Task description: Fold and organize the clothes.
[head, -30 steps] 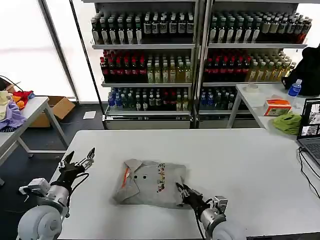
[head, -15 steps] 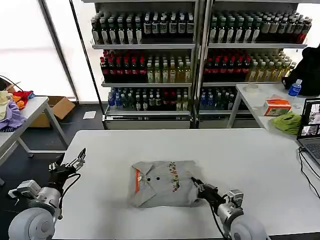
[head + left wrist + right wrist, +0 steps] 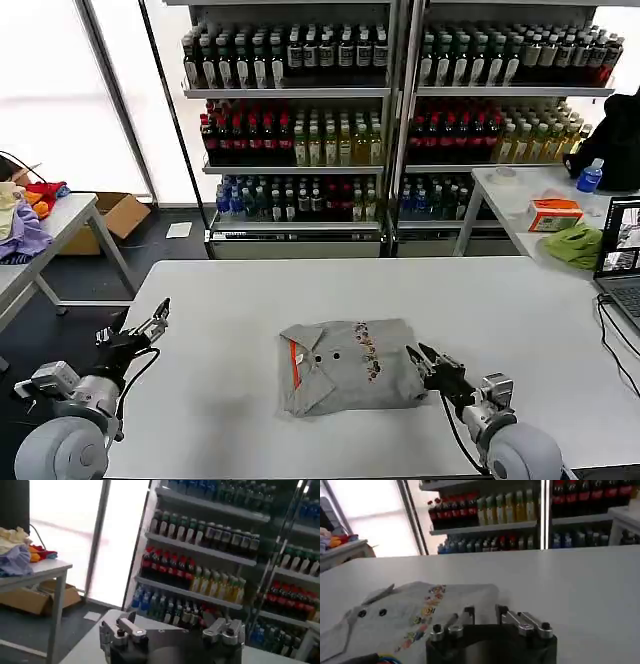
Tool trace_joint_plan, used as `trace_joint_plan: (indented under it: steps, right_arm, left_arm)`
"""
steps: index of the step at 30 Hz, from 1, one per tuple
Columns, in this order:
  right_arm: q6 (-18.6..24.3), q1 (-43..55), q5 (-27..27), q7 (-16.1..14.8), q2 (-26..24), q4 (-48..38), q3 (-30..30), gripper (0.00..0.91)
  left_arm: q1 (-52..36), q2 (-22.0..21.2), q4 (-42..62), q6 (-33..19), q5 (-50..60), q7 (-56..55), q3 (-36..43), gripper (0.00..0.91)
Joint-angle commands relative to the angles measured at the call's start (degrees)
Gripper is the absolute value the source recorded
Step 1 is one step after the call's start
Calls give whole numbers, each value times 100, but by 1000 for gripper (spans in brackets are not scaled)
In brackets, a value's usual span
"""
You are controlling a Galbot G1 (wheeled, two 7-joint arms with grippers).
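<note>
The folded grey cotton shirt with a red-lined buttoned collar (image 3: 350,366) is lying near the middle of the white table (image 3: 500,300). The right gripper (image 3: 432,362) is reaching low just beside the shirt's right edge with its jaws apart and holding nothing. The left gripper (image 3: 135,330) is pointing forward at the table's left edge, jaws apart.

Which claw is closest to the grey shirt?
The right claw. It sits open right at the edge of the folded grey shirt on the white table. The left claw hangs open at the table's left edge, far from the shirt.

We look down from the head at the bench (image 3: 300,290); our wrist cameras sit low, facing the bottle shelves (image 3: 210,535), which all views share.
</note>
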Motion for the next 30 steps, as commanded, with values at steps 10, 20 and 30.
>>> trace_joint_plan:
  steps: [10, 20, 30]
  right_arm:
    - [-33, 1714, -992, 398, 956, -442, -1916, 907]
    - [-300, 2132, -1385, 1409, 1494, -1374, -2732, 907]
    - [-722, 1738, -2023, 1898, 1365, -1364, -2498, 907]
  left_arm:
    - [87, -3, 15, -27, 2, 108, -52, 907]
    - [186, -86, 60, -108, 41, 175, -144, 907]
    - [192, -163, 162, -144, 63, 178, -26, 907]
